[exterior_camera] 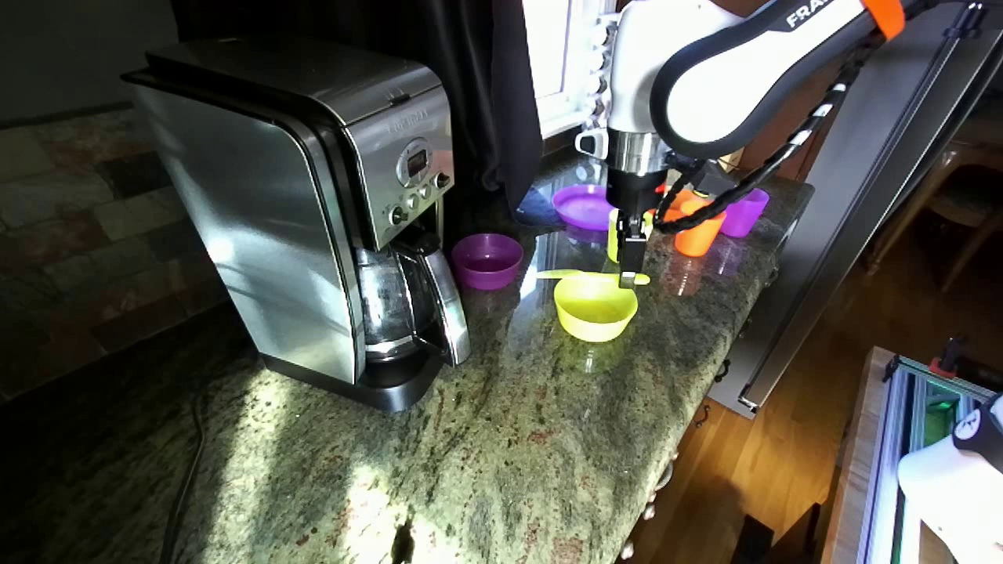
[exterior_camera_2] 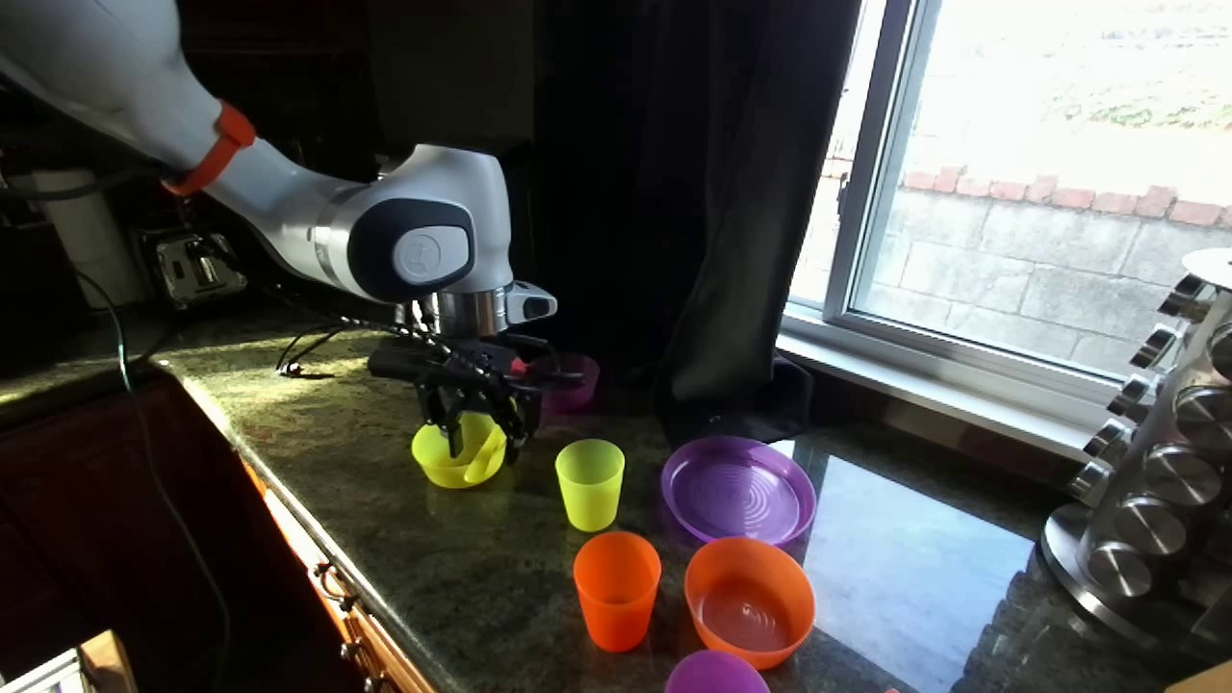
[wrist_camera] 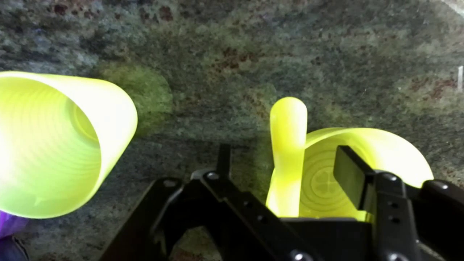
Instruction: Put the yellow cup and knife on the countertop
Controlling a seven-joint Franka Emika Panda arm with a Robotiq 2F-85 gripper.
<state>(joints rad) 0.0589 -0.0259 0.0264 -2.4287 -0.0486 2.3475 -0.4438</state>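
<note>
A smooth yellow knife [wrist_camera: 288, 152] is laid across the rim of a yellow bowl [wrist_camera: 395, 154], flanked but unclasped by the parted gripper [wrist_camera: 286, 163]; upright on the countertop [exterior_camera_2: 481, 568] nearby, the yellow cup [exterior_camera_2: 590, 486] is seen. Its ringed inside is shown in the wrist view, a coffee maker [exterior_camera: 258, 211] in an exterior view; "FRA" can be read on the arm [exterior_camera: 736, 90]

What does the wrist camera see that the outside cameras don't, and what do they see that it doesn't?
Only the wrist view shows the rings at the bottom of the yellow bowl. Only the exterior views show the orange cup, the window and the robot's white arm. All three views share the yellow cup, yellow knife, yellow bowl, countertop and gripper.
</note>
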